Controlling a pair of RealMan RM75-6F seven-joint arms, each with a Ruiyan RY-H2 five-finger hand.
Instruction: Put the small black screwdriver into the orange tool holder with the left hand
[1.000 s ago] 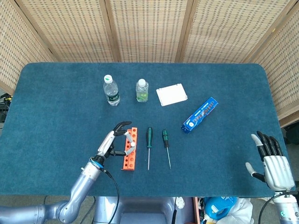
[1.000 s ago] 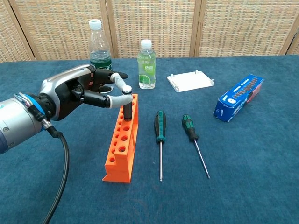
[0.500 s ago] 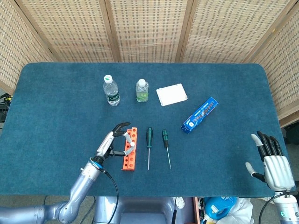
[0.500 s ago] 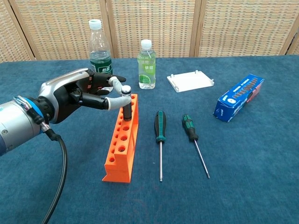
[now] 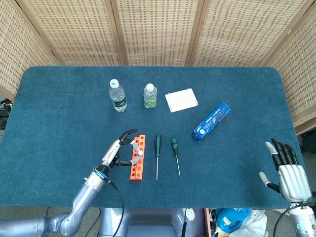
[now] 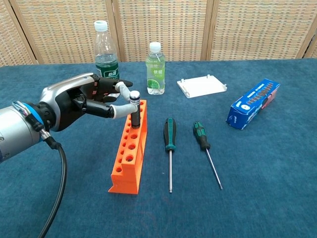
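The orange tool holder [image 6: 130, 153] lies on the blue table, its long side running away from me. The small black screwdriver [image 6: 135, 116] stands upright in a hole near the holder's middle. My left hand [image 6: 84, 101] reaches in from the left and pinches the screwdriver's top between thumb and a fingertip, with the other fingers spread. In the head view the left hand [image 5: 118, 150] sits just left of the holder [image 5: 137, 163]. My right hand [image 5: 286, 170] rests open at the table's near right edge, far from the tools.
Two green-handled screwdrivers [image 6: 170, 136] [image 6: 201, 136] lie flat to the right of the holder. Behind stand a tall bottle [image 6: 105, 49] and a small bottle [image 6: 155, 67]. A flat white plate [image 6: 202, 86] and a blue box [image 6: 252, 103] lie further right.
My left wrist and palm have drifted slightly left, while the fingertips stay at the screwdriver's top. The screwdriver still stands in the holder. The right hand has not moved.
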